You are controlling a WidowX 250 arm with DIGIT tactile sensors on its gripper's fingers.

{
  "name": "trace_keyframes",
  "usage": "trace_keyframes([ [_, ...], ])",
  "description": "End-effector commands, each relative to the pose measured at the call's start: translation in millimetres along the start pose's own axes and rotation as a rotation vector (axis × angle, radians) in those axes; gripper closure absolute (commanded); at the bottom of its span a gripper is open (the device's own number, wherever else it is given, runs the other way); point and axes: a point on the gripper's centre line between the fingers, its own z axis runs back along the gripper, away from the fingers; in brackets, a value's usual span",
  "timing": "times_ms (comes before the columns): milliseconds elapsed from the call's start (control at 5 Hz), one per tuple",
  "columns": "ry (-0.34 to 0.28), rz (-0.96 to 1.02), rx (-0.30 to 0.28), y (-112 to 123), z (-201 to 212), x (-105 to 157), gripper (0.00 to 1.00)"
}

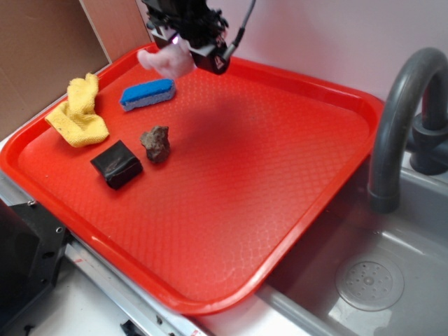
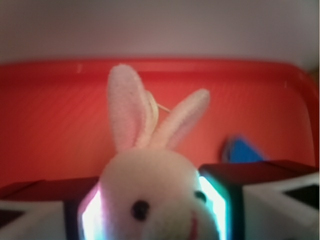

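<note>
Black gripper (image 1: 180,49), upper left of frame: jaws about half open, gripping a pale pink plush rabbit (image 1: 166,60). The rabbit is lifted and seems clear of the red plastic tray (image 1: 280,175), though the gap is hard to confirm. It hangs just beyond the blue rectangular sponge (image 1: 148,94). Grasp and lift look done; the rabbit is not set down. A crumpled yellow cloth (image 1: 78,112) lies at left.

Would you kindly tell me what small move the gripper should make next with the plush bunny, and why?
Probably lower it slightly, straight down, keeping the grip. The gripper grips the plush bunny, seemingly raised above the far corner of the red tray; the blue sponge lies close beside it, so sideways drift risks a bump.
</note>
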Motion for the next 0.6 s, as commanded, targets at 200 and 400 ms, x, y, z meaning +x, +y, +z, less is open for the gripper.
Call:
trace_keyframes([
  [200,-0.021,0.010,-0.146,3.0,105.6,-68.4,1.00],
  [400,0.016,-0.059,-0.210,7.8,100.5,-64.8,1.00],
])
